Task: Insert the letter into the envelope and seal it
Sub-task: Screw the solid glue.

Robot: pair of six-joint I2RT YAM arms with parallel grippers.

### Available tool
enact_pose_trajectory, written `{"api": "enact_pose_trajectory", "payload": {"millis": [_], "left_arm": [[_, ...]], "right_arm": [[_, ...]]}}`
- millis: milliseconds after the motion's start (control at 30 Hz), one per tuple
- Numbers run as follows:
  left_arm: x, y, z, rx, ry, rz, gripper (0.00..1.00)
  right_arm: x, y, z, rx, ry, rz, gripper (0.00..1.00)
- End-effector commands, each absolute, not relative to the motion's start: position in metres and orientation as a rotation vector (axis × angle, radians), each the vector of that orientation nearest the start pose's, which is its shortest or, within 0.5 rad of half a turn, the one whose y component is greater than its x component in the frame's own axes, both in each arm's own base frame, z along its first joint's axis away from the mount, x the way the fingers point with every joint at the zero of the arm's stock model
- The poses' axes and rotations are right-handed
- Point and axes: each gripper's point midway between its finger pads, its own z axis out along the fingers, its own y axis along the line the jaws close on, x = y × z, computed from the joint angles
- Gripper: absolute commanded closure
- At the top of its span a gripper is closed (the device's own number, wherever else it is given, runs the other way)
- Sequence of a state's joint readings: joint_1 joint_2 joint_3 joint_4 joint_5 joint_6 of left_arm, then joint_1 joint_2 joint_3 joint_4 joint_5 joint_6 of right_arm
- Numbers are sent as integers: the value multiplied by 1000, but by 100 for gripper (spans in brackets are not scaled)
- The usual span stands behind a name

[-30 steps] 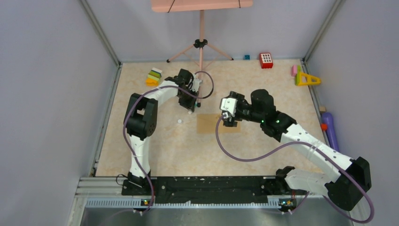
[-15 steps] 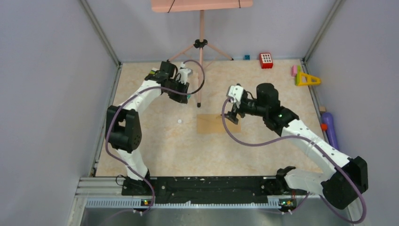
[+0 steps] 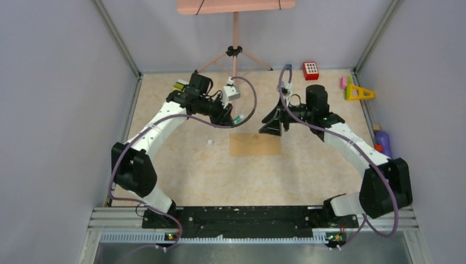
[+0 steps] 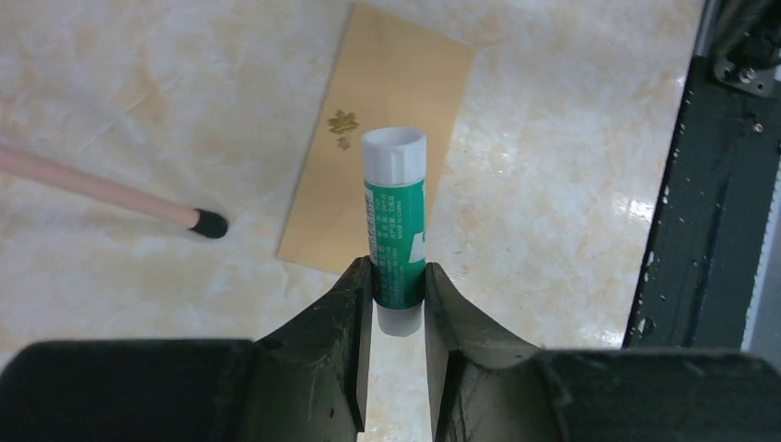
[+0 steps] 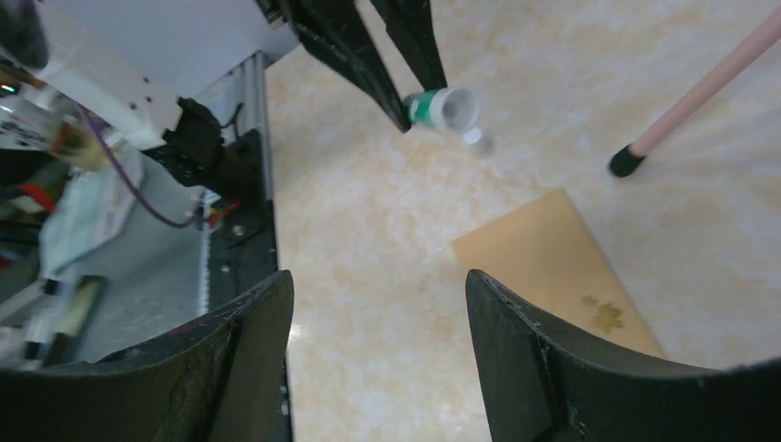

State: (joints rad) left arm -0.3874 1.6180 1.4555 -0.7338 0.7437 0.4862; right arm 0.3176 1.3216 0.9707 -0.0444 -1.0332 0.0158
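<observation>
Now the left arm has risen from the worktop. A second ago the right gripper (image 5: 378,308) sat high over the envelope; it has since turned in place, fingers spread and empty. The left gripper (image 4: 398,299) has swung round and pinches a green glue stick (image 4: 396,221), with the envelope below and just ahead of it. The envelope lies flat on the worktop (image 3: 192,165), brown and smooth, with a small mark (image 4: 343,124) mid-face. No letter shows; probably it is inside and sealing is under way.
</observation>
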Motion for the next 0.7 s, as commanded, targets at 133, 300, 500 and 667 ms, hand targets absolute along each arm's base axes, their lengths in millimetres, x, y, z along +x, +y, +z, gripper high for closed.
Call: {"api": "enact_pose_trajectory", "payload": {"millis": [133, 300, 500, 667], "left_arm": [[272, -274, 192, 1491, 1855, -872, 100], [261, -280, 181, 1528, 1857, -861, 100], [254, -288, 176, 1561, 1856, -865, 100], [251, -292, 170, 1584, 1861, -856, 100]], "right_arm": [[265, 266, 241, -808, 1810, 1633, 39], [266, 267, 228, -764, 1846, 1662, 40], [270, 270, 204, -723, 1916, 1664, 42], [266, 275, 197, -751, 1935, 1662, 42]]}}
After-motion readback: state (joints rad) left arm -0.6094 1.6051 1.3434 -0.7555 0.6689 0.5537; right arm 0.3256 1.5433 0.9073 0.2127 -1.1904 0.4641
